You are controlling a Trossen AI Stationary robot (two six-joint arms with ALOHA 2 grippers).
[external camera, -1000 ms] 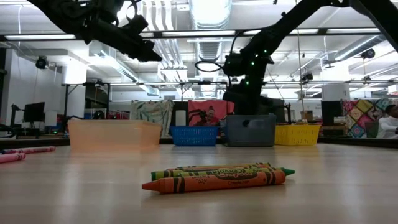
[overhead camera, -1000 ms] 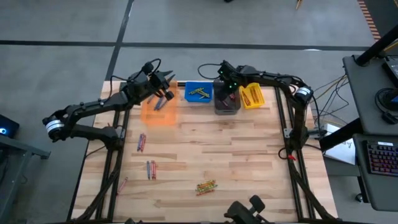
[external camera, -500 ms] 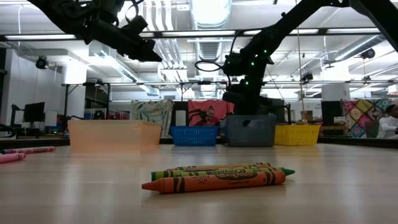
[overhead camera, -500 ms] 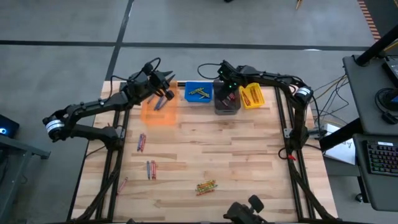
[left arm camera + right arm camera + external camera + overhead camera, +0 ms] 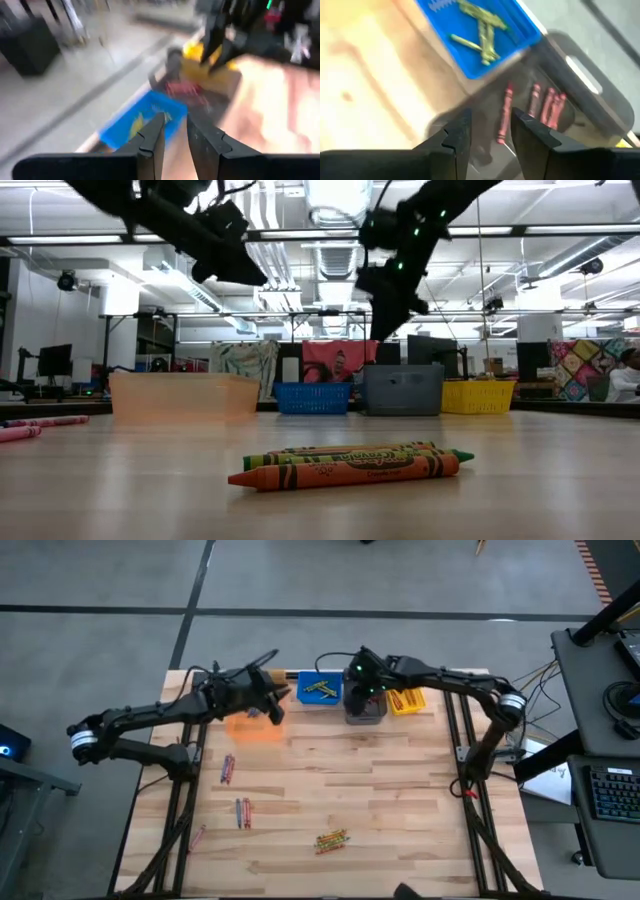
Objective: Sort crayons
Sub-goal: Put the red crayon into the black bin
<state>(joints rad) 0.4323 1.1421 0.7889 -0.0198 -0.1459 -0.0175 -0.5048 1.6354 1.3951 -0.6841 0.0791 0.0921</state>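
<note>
Loose crayons lie flat on the wood table: a blue-red pair (image 5: 228, 768), another pair (image 5: 243, 812), a green-and-orange bunch (image 5: 331, 839) (image 5: 350, 463) and one red crayon (image 5: 197, 837). My right gripper (image 5: 492, 127) (image 5: 360, 690) hangs open above the grey bin (image 5: 366, 712), where several red crayons (image 5: 545, 105) lie on the floor. My left gripper (image 5: 175, 132) (image 5: 275, 705) hovers over the orange bin's (image 5: 255, 728) far right corner. Its fingers stand a narrow gap apart with nothing between them.
Four bins stand in a row at the table's far edge: orange, blue (image 5: 320, 690) with green-yellow crayons, grey, and yellow (image 5: 405, 700) with orange crayons. The near half of the table holds only the loose crayons.
My right gripper has risen from the grey bin's mouth and now hangs well above it. My left gripper has gone toward the table's right and near edges, from the orange bin's far side to over its far right corner.
</note>
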